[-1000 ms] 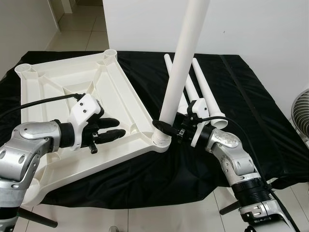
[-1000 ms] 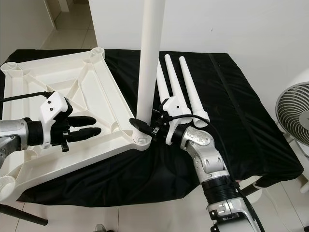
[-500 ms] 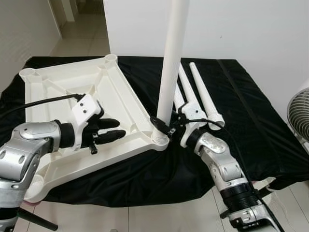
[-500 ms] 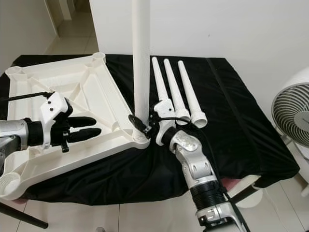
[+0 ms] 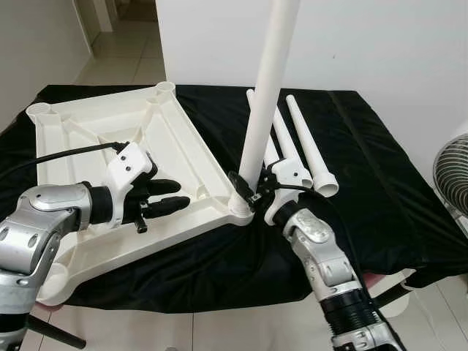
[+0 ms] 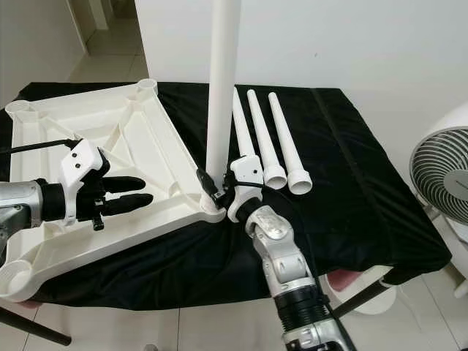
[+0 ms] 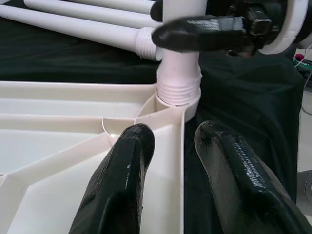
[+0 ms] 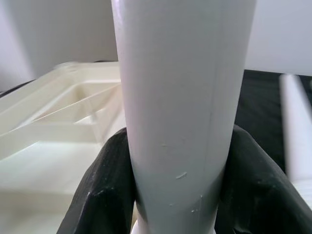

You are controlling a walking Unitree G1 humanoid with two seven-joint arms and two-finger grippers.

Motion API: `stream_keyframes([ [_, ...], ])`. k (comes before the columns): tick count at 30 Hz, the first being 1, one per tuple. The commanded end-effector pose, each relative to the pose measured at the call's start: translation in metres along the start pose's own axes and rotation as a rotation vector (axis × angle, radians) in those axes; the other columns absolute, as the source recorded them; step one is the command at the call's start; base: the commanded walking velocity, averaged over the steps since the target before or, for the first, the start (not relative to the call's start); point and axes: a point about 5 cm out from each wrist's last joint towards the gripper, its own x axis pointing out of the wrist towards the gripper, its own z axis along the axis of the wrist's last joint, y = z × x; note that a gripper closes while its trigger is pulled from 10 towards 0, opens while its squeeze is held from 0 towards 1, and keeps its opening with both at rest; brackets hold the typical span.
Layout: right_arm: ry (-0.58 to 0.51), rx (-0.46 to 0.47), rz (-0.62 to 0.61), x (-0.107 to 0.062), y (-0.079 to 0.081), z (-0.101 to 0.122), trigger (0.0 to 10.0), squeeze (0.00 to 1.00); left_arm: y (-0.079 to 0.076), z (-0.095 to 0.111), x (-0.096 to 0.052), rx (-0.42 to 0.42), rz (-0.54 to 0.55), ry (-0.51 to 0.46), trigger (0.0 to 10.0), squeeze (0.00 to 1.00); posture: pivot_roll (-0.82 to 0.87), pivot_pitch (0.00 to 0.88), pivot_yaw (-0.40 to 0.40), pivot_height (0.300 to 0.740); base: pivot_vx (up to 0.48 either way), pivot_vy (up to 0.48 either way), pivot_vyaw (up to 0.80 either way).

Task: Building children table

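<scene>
The white tabletop [image 5: 110, 153] lay upside down on the black-draped counter [image 5: 380, 168], its ribbed underside facing up and a round socket at each corner. Its near edge hung slightly past the counter's front edge.

My right hand [image 5: 243, 191] was clamped around the upright leg [image 5: 267, 95], low on the shaft just above the threaded end. In the right wrist view one black finger [image 8: 105, 180] pressed each side of the pale tube. The leg stood in the corner socket [image 5: 240, 208] nearest my right arm, leaning a little from vertical, and its top ran out of the picture. In the left wrist view the threaded collar [image 7: 178, 87] sat at the mouth of that socket; I could not tell how far it was seated.

My left hand [image 5: 174, 195] hovered over the underside of the tabletop, near its right-hand rim, pointing toward the socket. Its fingers [image 7: 122, 185] were parted with a narrow gap between them and held nothing; whether they touched the plastic below I could not tell.

Three spare legs [image 6: 274, 139] lay side by side on the cloth beyond my right hand, their wide ends toward me. A white fan [image 6: 442, 172] stood on the floor off the counter's right end.
</scene>
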Motion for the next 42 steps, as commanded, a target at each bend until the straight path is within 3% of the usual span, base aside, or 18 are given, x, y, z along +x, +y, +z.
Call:
stream_keyframes([
  [1,0.325,0.011,-0.173,-0.029,-0.019,-0.066,0.0,0.00,0.002,0.000,-0.001,-0.005,0.037,0.005,10.0,0.00,0.04,0.128,0.019,0.740,0.000,0.000,0.00],
  [8,0.333,0.039,-0.299,-0.027,-0.007,-0.069,0.0,0.00,0.001,-0.001,-0.001,-0.008,0.036,0.006,10.0,0.00,0.04,0.132,0.020,0.740,0.000,0.000,0.00],
  [21,0.337,-0.007,-0.304,-0.022,-0.004,-0.067,0.0,0.00,0.002,-0.001,-0.001,-0.008,0.041,0.005,10.0,0.00,0.04,0.131,0.016,0.740,0.000,0.000,0.00],
  [22,0.329,-0.026,-0.298,-0.022,-0.004,-0.066,10.0,0.00,0.002,-0.001,0.000,-0.008,0.042,0.005,10.0,0.00,0.04,0.131,0.017,0.740,0.000,0.000,0.00],
  [23,0.329,-0.026,-0.298,-0.022,-0.004,-0.066,10.0,0.00,0.002,-0.001,0.000,-0.008,0.042,0.005,10.0,0.00,0.04,0.131,0.017,0.740,0.000,0.000,0.00],
  [24,0.314,-0.018,-0.279,-0.021,-0.002,-0.064,10.0,1.00,0.003,-0.001,0.000,-0.007,0.043,0.005,10.0,0.00,0.04,0.130,0.018,0.740,0.000,0.000,0.00],
  [29,0.274,0.010,-0.229,-0.018,0.001,-0.059,10.0,1.00,0.003,-0.001,0.000,-0.005,0.043,0.005,10.0,0.00,0.04,0.129,0.020,0.740,0.000,0.000,0.00],
  [30,0.249,0.032,-0.180,-0.015,0.005,-0.054,10.0,0.67,0.003,0.000,0.000,-0.004,0.042,0.005,10.0,0.00,0.04,0.129,0.020,0.740,0.000,0.000,0.00],
  [31,0.206,0.051,-0.121,-0.012,0.009,-0.047,10.0,0.00,0.003,0.000,0.000,-0.003,0.041,0.005,10.0,0.00,0.04,0.129,0.023,0.740,0.000,0.000,0.00],
  [34,0.150,0.051,-0.056,-0.009,0.012,-0.037,10.0,0.00,0.003,0.000,0.000,-0.002,0.041,0.004,10.0,0.00,0.04,0.129,0.023,0.740,0.000,0.000,0.00],
  [42,0.118,0.046,-0.046,-0.006,0.005,-0.031,10.0,0.00,0.004,0.000,0.000,-0.002,0.044,0.004,10.0,0.00,0.04,0.126,0.021,0.740,0.000,0.000,0.00],
])
